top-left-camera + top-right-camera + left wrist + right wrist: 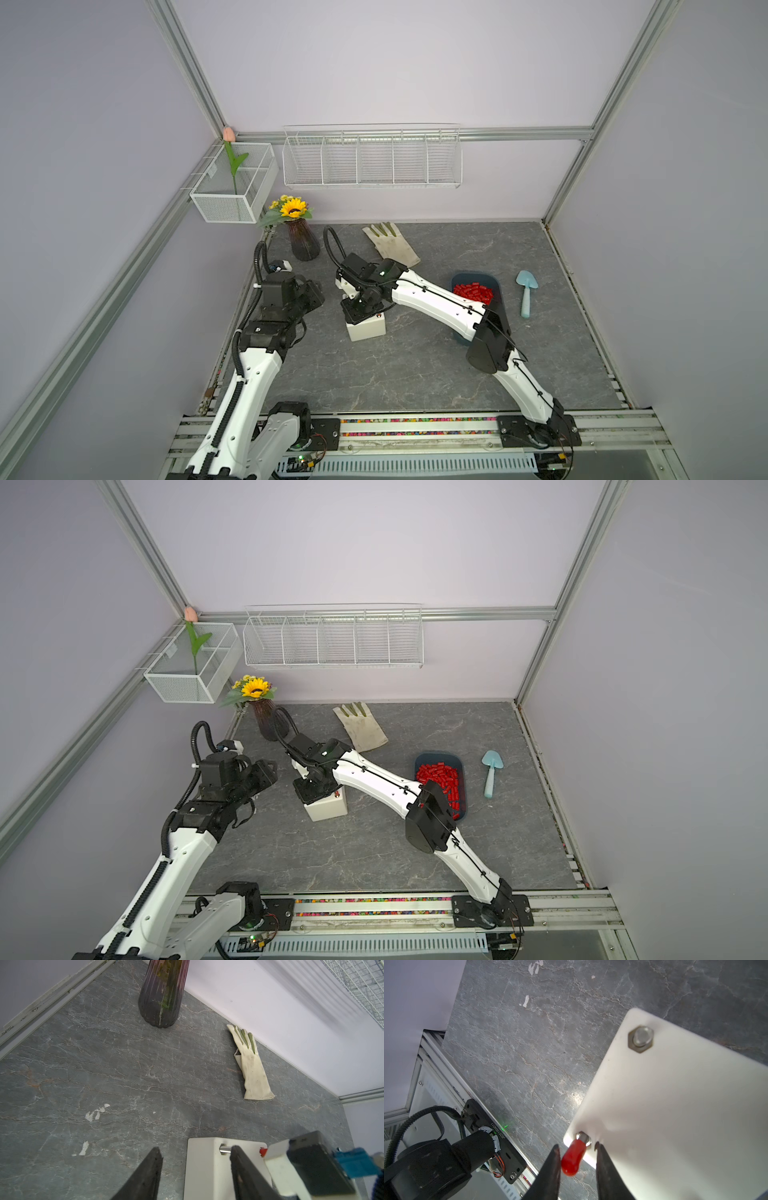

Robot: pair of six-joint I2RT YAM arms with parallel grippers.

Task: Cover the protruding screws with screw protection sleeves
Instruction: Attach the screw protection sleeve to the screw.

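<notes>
One sleeve (573, 1157) is sitting tilted, half on a corner screw (583, 1138) of the box (675, 1115); right claw (577, 1145) is standing open around it, left claw (195, 1147) gaping empty. Brushing it while lifting could be dragging it off.

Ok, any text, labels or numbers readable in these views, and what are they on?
"J8251004011": white print, upside down, on the black mounting plate in the right wrist view; last digits uncertain.
Small marking on the aluminium rail in the left wrist view: too blurred to read.
Nothing else legible in any view.
</notes>
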